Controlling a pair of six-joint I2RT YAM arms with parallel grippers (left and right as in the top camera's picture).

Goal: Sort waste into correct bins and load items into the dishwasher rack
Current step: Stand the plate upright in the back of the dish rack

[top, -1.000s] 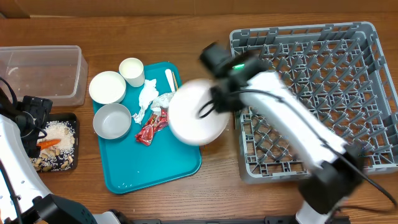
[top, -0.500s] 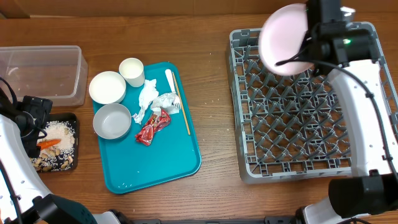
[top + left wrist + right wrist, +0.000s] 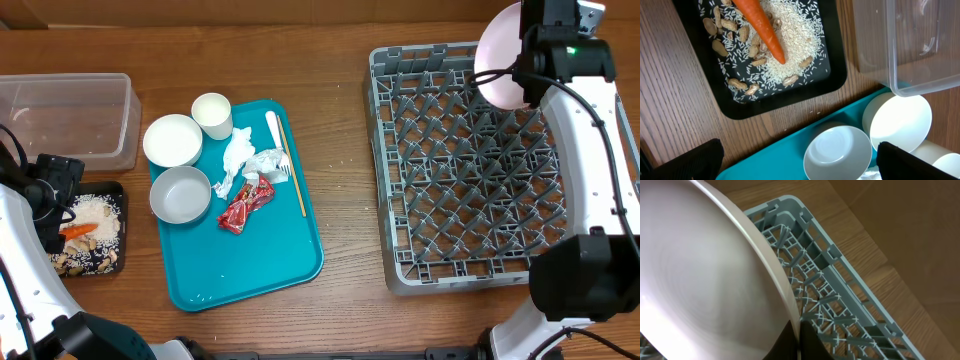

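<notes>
Clear plastic forms the rectangular tub [image 3: 65, 118] at the far left. Just nearer lies the flat black tray [image 3: 120, 195], holding an orange carrot [image 3: 78, 230] on pale rice [image 3: 100, 210]. From overhead the nuts are only a brown smudge. The left wrist view shows them as peanuts [image 3: 737, 82] scattered around the rice heap, with the tapered carrot lying across it.

The left gripper [image 3: 800, 147] hangs above the tray, its fingers spread wide and holding nothing.

To the right is the smooth teal serving tray [image 3: 250, 265]. At its far left end are two round white bowls [image 3: 173, 140] [image 3: 181, 194] and a small white cup [image 3: 212, 113]. Beside them lie crumpled white napkins [image 3: 243, 160], a crinkled red wrapper [image 3: 243, 205], a white fork [image 3: 277, 145] and a thin wooden stick [image 3: 292, 170].

Well to the right stands the grey lattice rack [image 3: 381, 170], its floor full of upright pegs.

The right gripper [image 3: 799, 342] is clamped tight on the rim of the pale pink plate [image 3: 497, 62]. It holds the plate tilted on edge over the middle of the rack's far edge. The right wrist view shows the plate's glossy curved edge against the rack wall. Whether plate and pegs touch cannot be told.
</notes>
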